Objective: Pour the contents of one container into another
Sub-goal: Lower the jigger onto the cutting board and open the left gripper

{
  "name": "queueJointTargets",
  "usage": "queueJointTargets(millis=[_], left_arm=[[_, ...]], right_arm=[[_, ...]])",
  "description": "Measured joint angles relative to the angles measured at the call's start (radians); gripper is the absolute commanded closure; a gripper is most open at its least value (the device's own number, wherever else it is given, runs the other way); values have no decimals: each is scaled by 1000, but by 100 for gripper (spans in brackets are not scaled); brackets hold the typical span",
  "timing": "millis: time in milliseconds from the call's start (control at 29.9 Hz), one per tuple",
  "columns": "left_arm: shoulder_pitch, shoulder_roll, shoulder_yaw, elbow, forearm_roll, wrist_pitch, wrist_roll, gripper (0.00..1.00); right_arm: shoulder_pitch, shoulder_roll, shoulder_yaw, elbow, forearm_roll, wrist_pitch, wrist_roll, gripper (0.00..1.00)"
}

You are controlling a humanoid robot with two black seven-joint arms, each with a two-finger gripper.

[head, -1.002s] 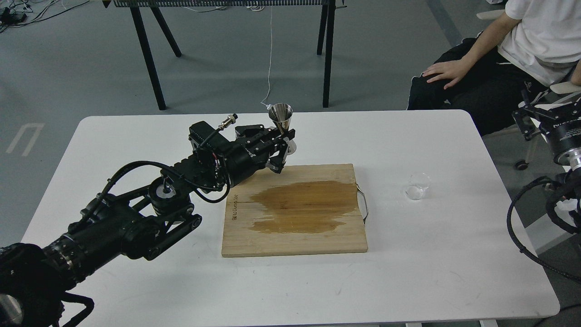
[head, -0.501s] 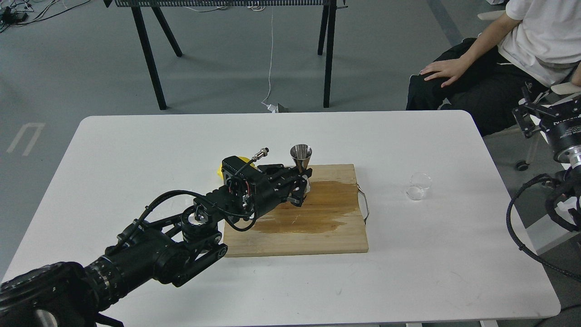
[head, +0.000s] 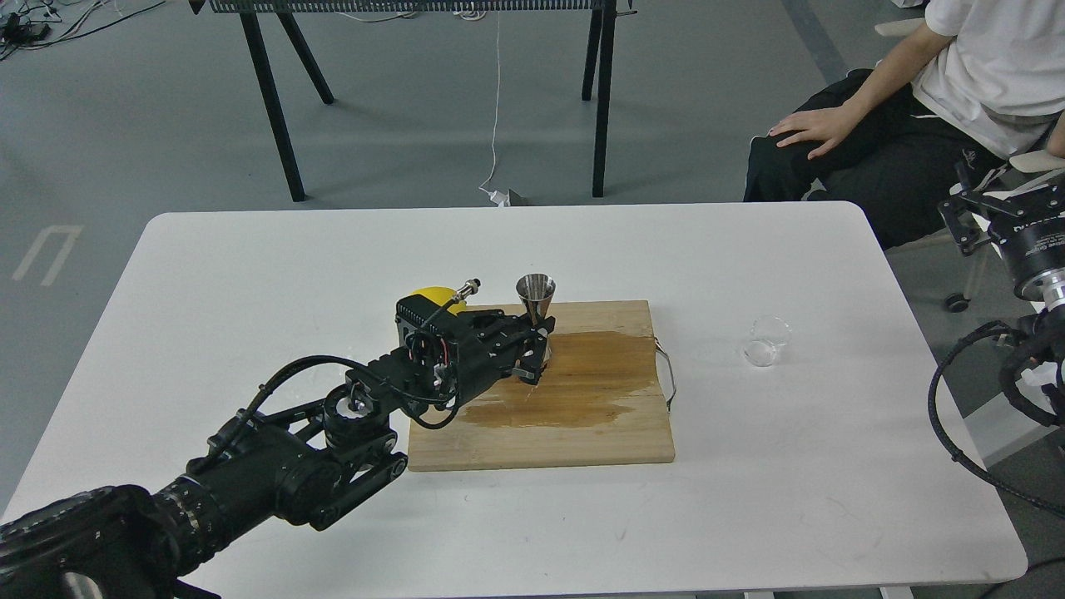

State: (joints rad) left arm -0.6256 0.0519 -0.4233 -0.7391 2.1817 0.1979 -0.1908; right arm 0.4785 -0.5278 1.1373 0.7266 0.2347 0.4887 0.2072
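Observation:
The shiny steel jigger (head: 536, 294) stands upright over the back left part of the wooden cutting board (head: 582, 433). My left gripper (head: 532, 348) is shut on its narrow waist, and its lower cone is mostly hidden by the fingers. The small clear glass cup (head: 766, 340) stands alone on the white table to the right of the board, far from both grippers. My right arm (head: 1027, 249) hangs off the table's right edge; its dark end (head: 961, 220) does not show the fingers apart.
A yellow lemon (head: 434, 296) peeks out behind my left wrist, by the board's back left corner. A dark wet stain (head: 574, 383) spreads over the board. A metal handle (head: 667, 376) juts from its right side. A seated person (head: 915, 108) is at the back right.
My left gripper has carried the jigger from the table's far side toward me and down to the board's back left part. The lemon has come into sight. The cup stayed put.

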Motion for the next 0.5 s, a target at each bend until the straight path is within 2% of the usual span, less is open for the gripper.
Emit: queueJointTargets(millis=[267,434,501], left_arm=[[15,-17,0,20,0,-1,6,84],[19,-38,-1,20,0,-1,7,76],[19,-40,-2,20,0,-2,9,68]], right_arm=[[0,0,-2,0,0,0,-2,0],[0,0,-2,1,0,0,-2,0],[0,0,-2,1,0,0,-2,0]])
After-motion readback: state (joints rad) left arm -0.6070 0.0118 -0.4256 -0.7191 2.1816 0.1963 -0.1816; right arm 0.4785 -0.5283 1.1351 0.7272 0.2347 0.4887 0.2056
